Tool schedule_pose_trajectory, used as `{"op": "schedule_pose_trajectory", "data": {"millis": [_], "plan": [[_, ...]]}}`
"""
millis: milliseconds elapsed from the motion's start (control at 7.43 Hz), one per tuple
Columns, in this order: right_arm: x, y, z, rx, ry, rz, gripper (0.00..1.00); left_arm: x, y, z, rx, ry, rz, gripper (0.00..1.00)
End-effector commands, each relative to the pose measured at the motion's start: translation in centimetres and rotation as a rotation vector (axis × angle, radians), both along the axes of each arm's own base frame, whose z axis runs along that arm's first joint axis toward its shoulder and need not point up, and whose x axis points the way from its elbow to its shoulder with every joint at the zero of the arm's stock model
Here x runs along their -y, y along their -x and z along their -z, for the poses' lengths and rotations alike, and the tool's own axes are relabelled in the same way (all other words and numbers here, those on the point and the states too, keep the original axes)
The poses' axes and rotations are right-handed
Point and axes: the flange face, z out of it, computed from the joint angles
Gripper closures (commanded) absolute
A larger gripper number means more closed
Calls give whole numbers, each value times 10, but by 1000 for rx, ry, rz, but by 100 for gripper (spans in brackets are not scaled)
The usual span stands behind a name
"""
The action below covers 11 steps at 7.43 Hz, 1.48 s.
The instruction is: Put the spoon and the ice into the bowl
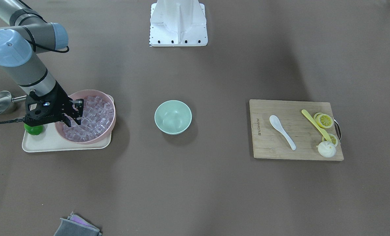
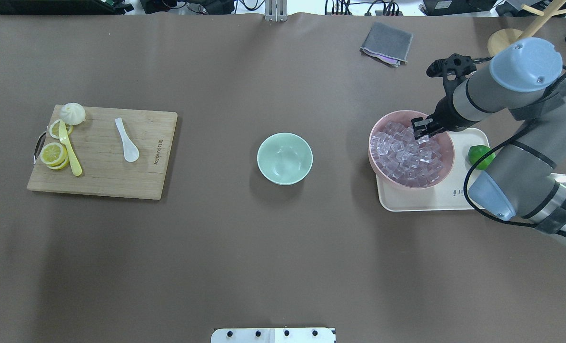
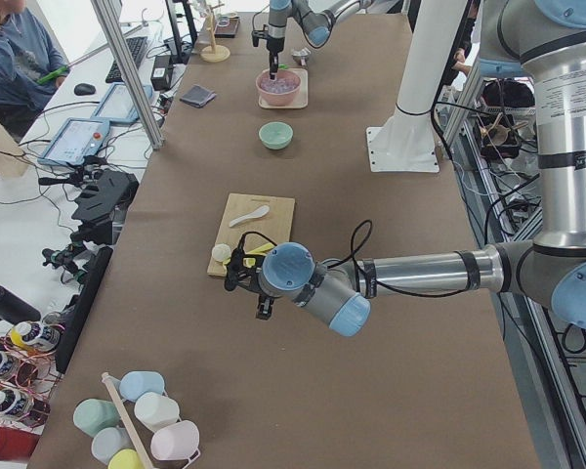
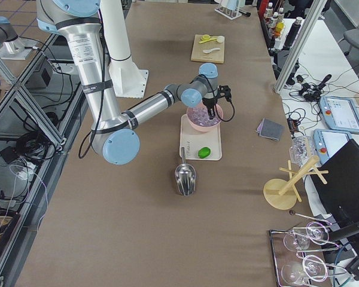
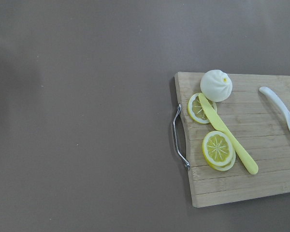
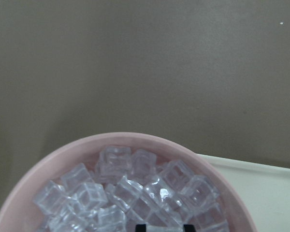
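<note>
Right wrist-mounted view: the right gripper (image 6: 164,227) is closed on ice (image 6: 115,162) packed in the pink bowl (image 6: 63,155), so several pieces may be pinched together.

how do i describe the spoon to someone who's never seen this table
Find the wooden cutting board at the robot's left end of the table. The spoon lies alone on its inner half. It is glossy white with an oval scoop, unlike the thin yellow knife, lemon slices and bun at the outer edge.
</note>
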Motion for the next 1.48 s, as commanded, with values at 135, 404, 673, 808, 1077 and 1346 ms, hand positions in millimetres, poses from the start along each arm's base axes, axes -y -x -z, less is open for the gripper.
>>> {"op": "schedule_pose_trajectory", "data": {"millis": [135, 404, 673, 808, 1077, 1346], "plan": [[1, 52, 119, 103, 94, -63, 100, 7, -1, 9, -5, -9, 1, 2], [-27, 128, 161, 118, 128, -148, 100, 62, -52, 65, -56, 78, 7, 2], [-40, 184, 183, 116, 155, -194, 100, 111, -166, 129, -19, 168, 67, 2], [-45, 202, 186, 106, 131, -220, 100, 113, -224, 144, 8, 187, 86, 2], [-36, 221, 177, 138, 129, -250, 100, 103, -290, 169, -8, 260, 105, 3], [-29, 228, 178, 148, 125, -253, 58, 105, -340, 182, -2, 280, 83, 11]]}}
